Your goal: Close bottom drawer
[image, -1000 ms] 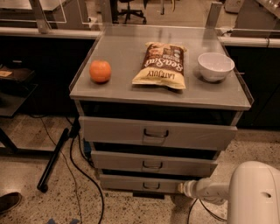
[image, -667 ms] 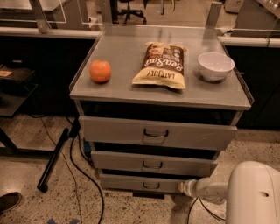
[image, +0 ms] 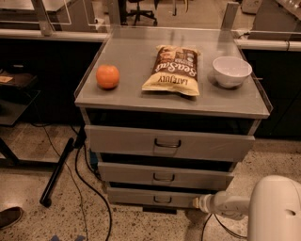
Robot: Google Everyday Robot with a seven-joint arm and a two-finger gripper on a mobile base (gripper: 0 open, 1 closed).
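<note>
"Grey bottom drawer (image: 155,196), lowest beneath the tabletop's (image: 141,100) front edge, looks slightly out. Where's the gripper (image: 196,202)?"

"At its right end, below the front-right corner — clenched or released, I cannot tell. Push squarely inward — off-centre force could skew it."

Lab or office work area: grey metal drawer cabinet (image: 141,99) on a speckled terrazzo floor (image: 28,188), loose black cables (image: 81,188) trailing beside it, long dark workbenches (image: 42,35) on both sides, office chair (image: 141,12) base behind. Robot gripper (image: 198,202) sits low, at the right end of the bottom drawer (image: 141,195) front
</note>
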